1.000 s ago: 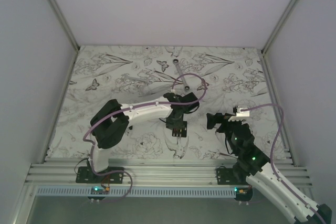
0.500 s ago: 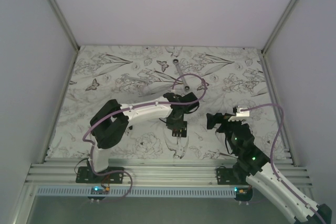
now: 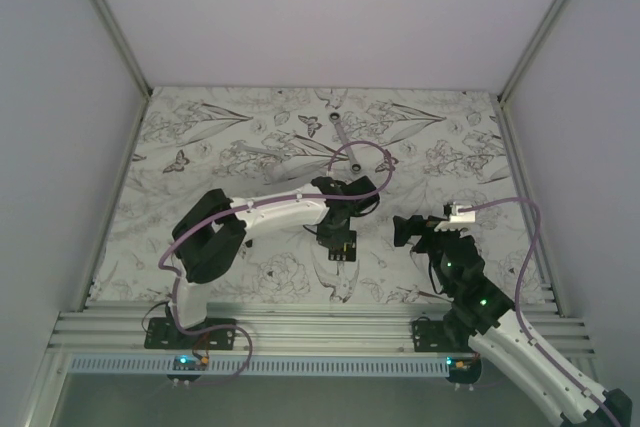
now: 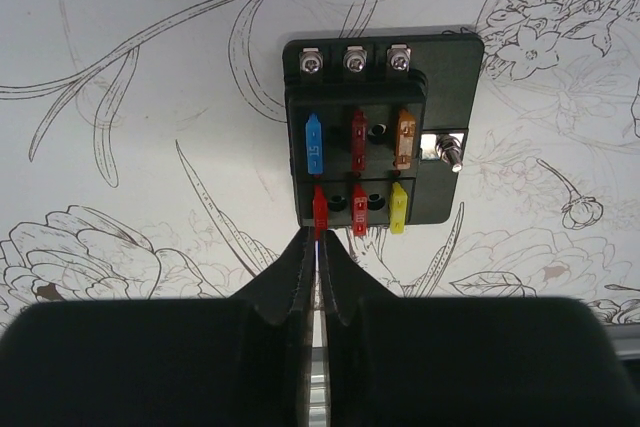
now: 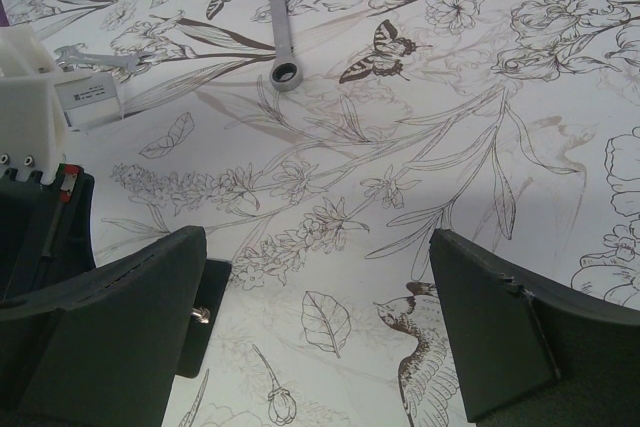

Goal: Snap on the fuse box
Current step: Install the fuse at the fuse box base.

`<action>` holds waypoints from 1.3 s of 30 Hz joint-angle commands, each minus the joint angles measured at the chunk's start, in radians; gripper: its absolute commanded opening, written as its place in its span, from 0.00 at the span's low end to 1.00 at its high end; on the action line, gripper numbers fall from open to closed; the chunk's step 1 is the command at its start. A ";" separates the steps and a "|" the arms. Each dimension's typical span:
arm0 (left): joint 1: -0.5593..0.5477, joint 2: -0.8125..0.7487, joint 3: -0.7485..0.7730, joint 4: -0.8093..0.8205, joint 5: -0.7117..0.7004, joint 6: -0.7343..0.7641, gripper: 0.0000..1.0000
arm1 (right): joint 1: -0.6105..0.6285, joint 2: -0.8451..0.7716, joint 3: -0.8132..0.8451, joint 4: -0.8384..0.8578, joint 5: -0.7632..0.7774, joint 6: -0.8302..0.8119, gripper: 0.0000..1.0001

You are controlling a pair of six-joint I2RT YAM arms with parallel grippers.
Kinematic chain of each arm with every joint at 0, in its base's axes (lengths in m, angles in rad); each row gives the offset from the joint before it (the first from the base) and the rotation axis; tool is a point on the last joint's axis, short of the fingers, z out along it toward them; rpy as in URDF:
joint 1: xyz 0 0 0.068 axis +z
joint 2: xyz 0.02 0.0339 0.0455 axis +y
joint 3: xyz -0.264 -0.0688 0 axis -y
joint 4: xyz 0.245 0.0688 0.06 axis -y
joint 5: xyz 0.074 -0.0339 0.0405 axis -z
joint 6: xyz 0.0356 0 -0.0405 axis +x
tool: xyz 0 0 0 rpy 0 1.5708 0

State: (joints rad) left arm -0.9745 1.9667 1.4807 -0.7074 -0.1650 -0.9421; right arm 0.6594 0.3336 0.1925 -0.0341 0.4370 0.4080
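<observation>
The fuse box (image 4: 375,132) is a black squarish block lying flat on the flower-print table, face open. Blue, red and orange fuses fill its far row; two red fuses and a yellow one fill the near row. My left gripper (image 4: 318,239) is shut, its tips at the near end of the near-left red fuse (image 4: 320,209); whether it pinches that fuse I cannot tell. From above, the left gripper (image 3: 340,231) hovers over the fuse box (image 3: 342,247). My right gripper (image 5: 315,247) is open and empty, just right of the fuse box (image 5: 207,332), whose corner shows past the left finger.
A grey double-ended ring wrench (image 5: 280,22) lies on the table (image 3: 200,137) just beyond the left arm's wrist, also seen from above as the wrench (image 3: 340,132). White walls and metal rails enclose the table. The left arm's white wrist housing (image 5: 35,97) stands at the right wrist view's left edge.
The left gripper's jaws have closed together over the fuse box. Both arms have stayed almost where they were.
</observation>
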 commanded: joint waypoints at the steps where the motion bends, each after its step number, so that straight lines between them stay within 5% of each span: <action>1: 0.008 0.034 -0.025 -0.044 0.014 -0.005 0.05 | -0.006 -0.011 0.000 0.019 0.004 0.014 1.00; 31: 0.115 0.002 -0.203 0.069 0.122 -0.053 0.00 | -0.005 0.015 0.001 0.036 -0.021 0.006 1.00; 39: 0.088 -0.147 -0.171 0.077 0.120 -0.018 0.13 | -0.004 0.150 0.075 0.022 -0.191 -0.022 1.00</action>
State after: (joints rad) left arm -0.8787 1.8874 1.3357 -0.5785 0.0208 -0.9913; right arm 0.6594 0.4221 0.1986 -0.0227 0.3538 0.4019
